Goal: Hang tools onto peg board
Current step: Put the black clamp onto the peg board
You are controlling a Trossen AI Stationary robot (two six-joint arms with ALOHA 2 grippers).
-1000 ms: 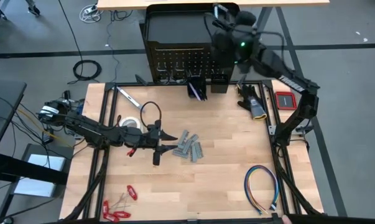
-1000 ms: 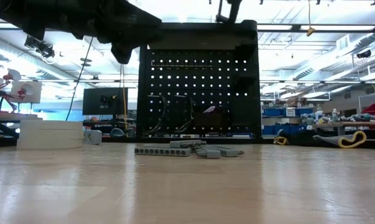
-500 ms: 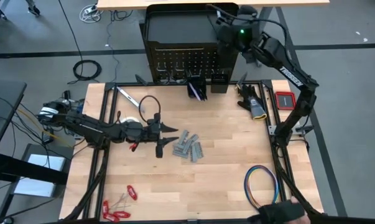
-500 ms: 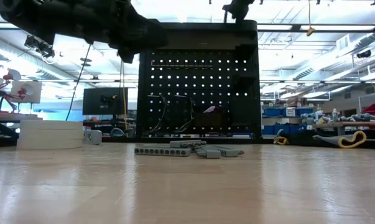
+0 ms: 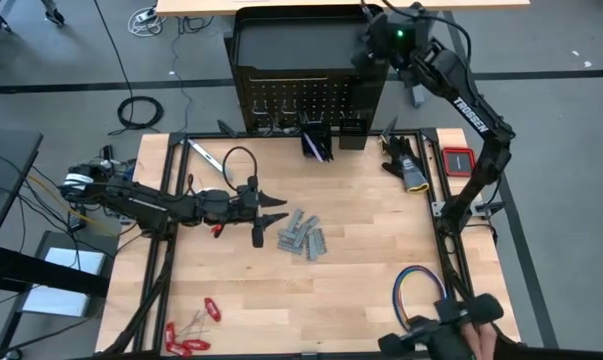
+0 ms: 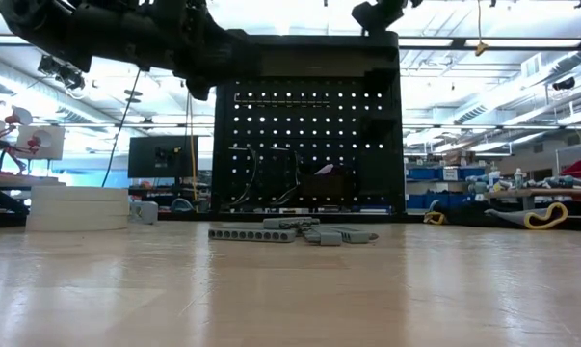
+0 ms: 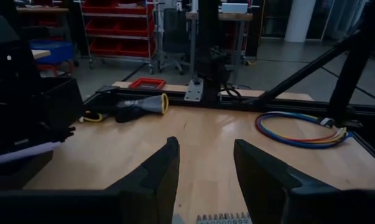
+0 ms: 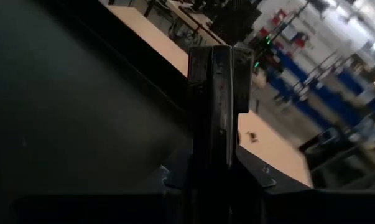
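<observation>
Edged a touch rightward over the past second with the left gripper (image 5: 274, 209), and meanwhile swung the right gripper (image 6: 379, 13) a little at the top right corner of the peg board (image 5: 281, 100). Starting at the left: hovering well above the wood with fingers (image 7: 164, 169) spread and nothing between them, nose aimed at the grey metal pieces (image 5: 303, 236) lying just ahead in a loose heap. Passing, farther left, the silver bar-shaped tool (image 5: 205, 157) and the white tape rolls (image 5: 210, 196), both on the table, unhung. At centre back, upright with hooks along the perforated face and two small bins at the foot. To the right and above, clenched on a black, blocky object held upright over the dark top tray; hard to say which tool. Judged as mid-placement: carrying one item to the board while lining up the next pick. Next, probably: lower and align the held piece with a hook or the tray before releasing, then close on a single grey piece without scattering the rest. Near the bottom right edge, a person's dark-sleeved hand (image 5: 451, 328) beside the multicoloured wire loop (image 5: 421, 290).
</observation>
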